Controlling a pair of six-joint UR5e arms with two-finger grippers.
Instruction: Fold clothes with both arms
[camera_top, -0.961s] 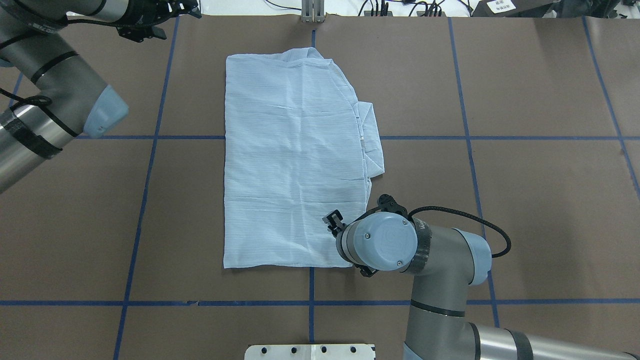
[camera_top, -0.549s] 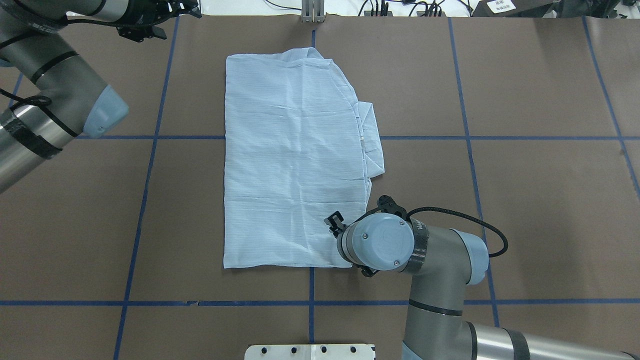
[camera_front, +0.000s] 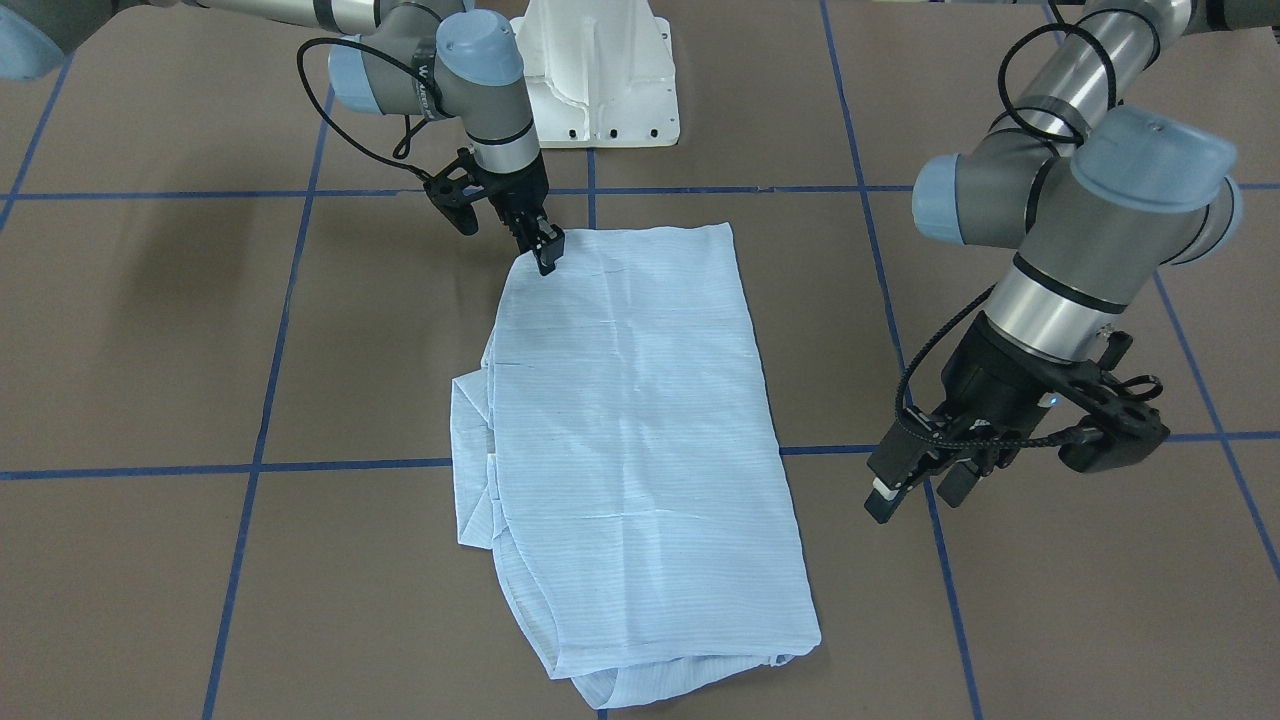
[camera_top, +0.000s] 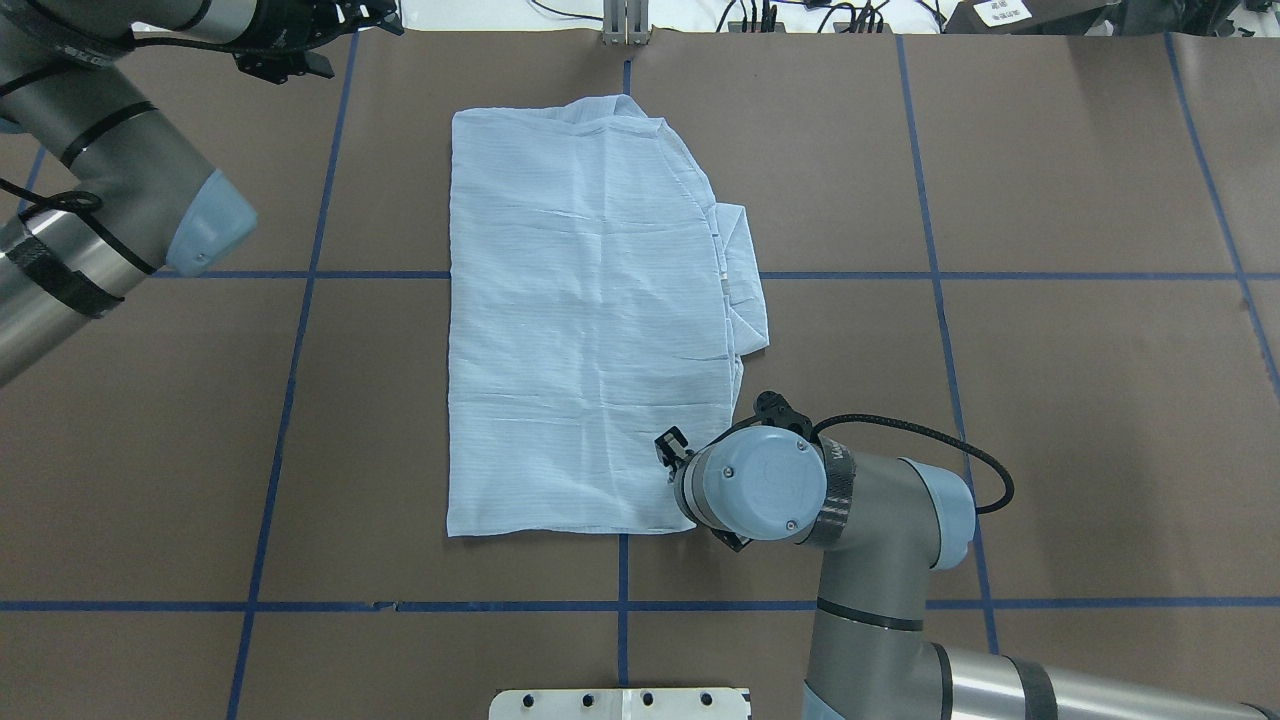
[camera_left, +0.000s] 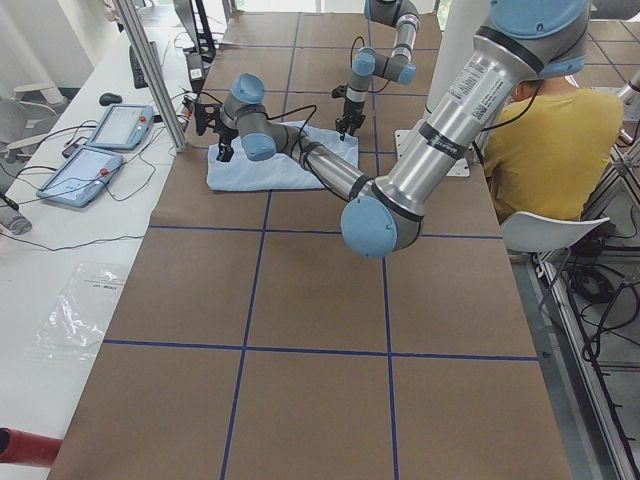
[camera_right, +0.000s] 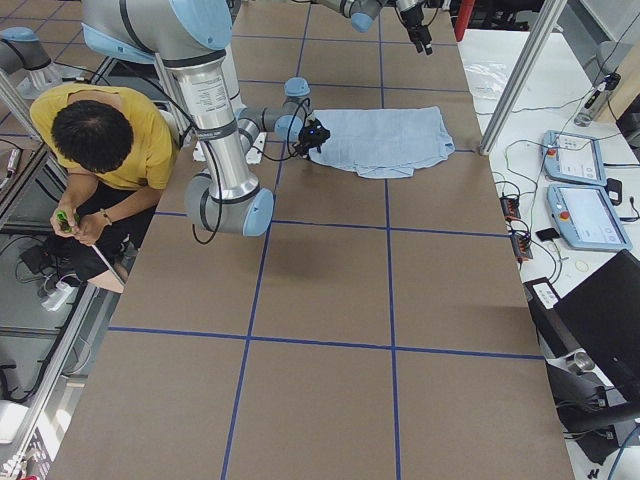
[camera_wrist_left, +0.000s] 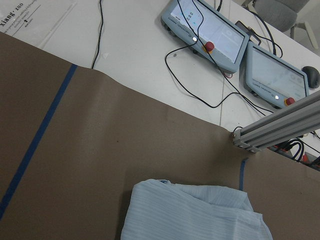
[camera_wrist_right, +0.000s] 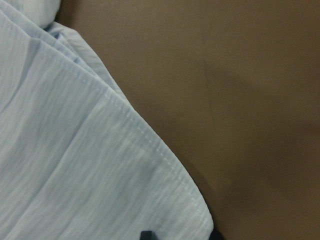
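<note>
You have the shirt (camera_top: 590, 330) mid-frame in the overhead view, already narrowed to 1 long panel. Right gripper (camera_front: 545, 255), narrow, meets its lower-right corner; I cannot tell if it grips. Left gripper (camera_front: 915, 492) hangs wide, off it. Cross-fold not yet done.

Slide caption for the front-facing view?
Right gripper at a corner of the folded shirt; left gripper hovers beside it, off the cloth.

Bright, even light throughout; soft shadows, sharp focus.
</note>
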